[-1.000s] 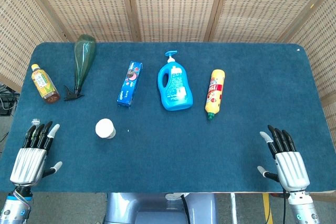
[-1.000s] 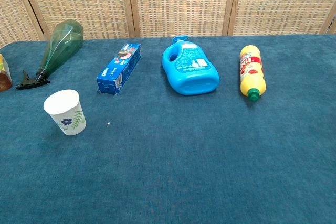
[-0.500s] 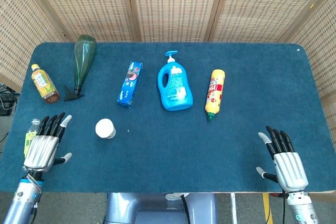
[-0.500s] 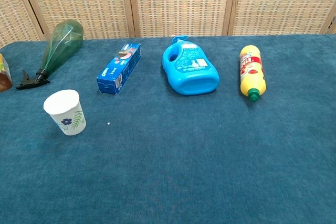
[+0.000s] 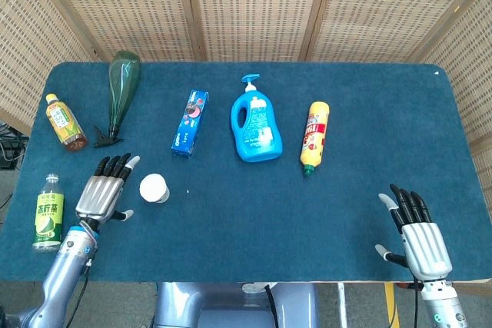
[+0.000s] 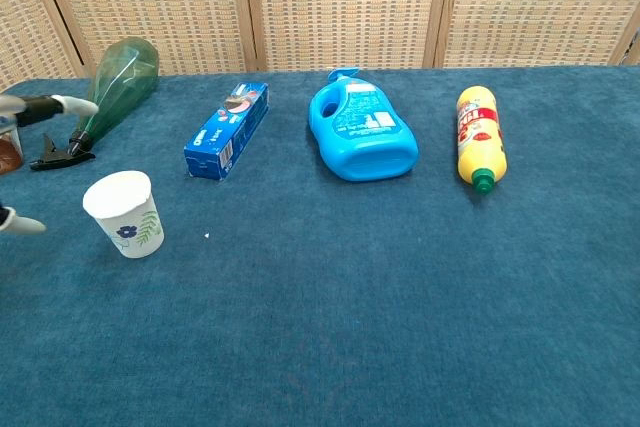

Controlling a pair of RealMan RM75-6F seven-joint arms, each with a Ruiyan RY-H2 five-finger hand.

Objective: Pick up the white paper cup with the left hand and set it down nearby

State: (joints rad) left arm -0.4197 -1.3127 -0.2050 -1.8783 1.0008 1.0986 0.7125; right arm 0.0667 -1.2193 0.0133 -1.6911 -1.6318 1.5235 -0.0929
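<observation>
Woven cane screens stand behind the table (image 5: 369, 128), whose top is covered in dark blue cloth; my left robot hand (image 5: 104, 193) has swung in from the near-left edge over the last second and now sits just beside the white paper cup with a blue flower print (image 5: 154, 188), fingers spread and holding nothing; in the chest view only its fingertips (image 6: 75, 104) show at the left border, left of the cup (image 6: 124, 213) but not touching it. That move uncovered a small green-labelled tea bottle (image 5: 48, 212) standing near the left edge, just left of my wrist; I judge the reach nearly done, with the closing of the fingers round the cup as the step left before lifting.

The cup stands upright, mouth up, in the near-left part of the table, apart from everything else. My right robot hand (image 5: 419, 240) rests at the near-right corner, fingers apart and empty.

Further back lie an amber tea bottle with a yellow label (image 5: 64, 122), a dark green spray bottle on its side (image 5: 119, 94), a blue biscuit box (image 5: 190, 122), a blue detergent jug with a pump (image 5: 255, 120) and a yellow bottle with a green cap (image 5: 315, 136); none crowds the cup. The spray bottle's black trigger lies nearest my fingers, so I would keep the lift low and set down toward open cloth on the near side.
</observation>
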